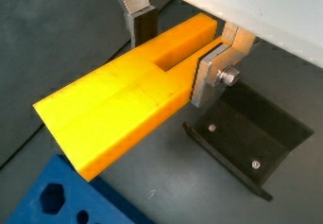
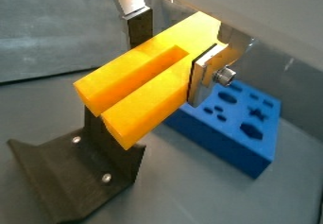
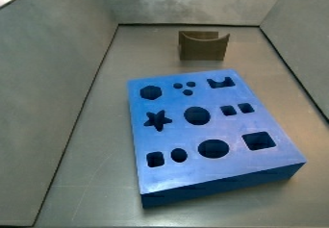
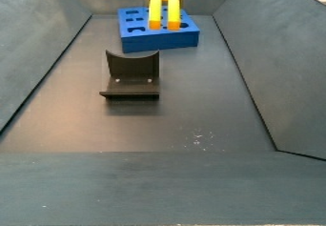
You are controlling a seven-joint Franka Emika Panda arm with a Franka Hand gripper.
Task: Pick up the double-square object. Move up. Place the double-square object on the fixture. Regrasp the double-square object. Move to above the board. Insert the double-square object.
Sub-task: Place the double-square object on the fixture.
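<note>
The yellow two-pronged block hangs in the air, clamped in the gripper. The blue board lies flat mid-floor, the dark fixture apart from it.

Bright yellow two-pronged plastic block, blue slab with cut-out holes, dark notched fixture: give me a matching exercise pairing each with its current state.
Things:
1. bright yellow two-pronged plastic block
2. blue slab with cut-out holes
3. dark notched fixture

States:
A. stands on the floor with nothing in it
B. clamped in the gripper, off the floor
C. lies flat, every hole vacant

Pairs: 1-B, 2-C, 3-A
</note>
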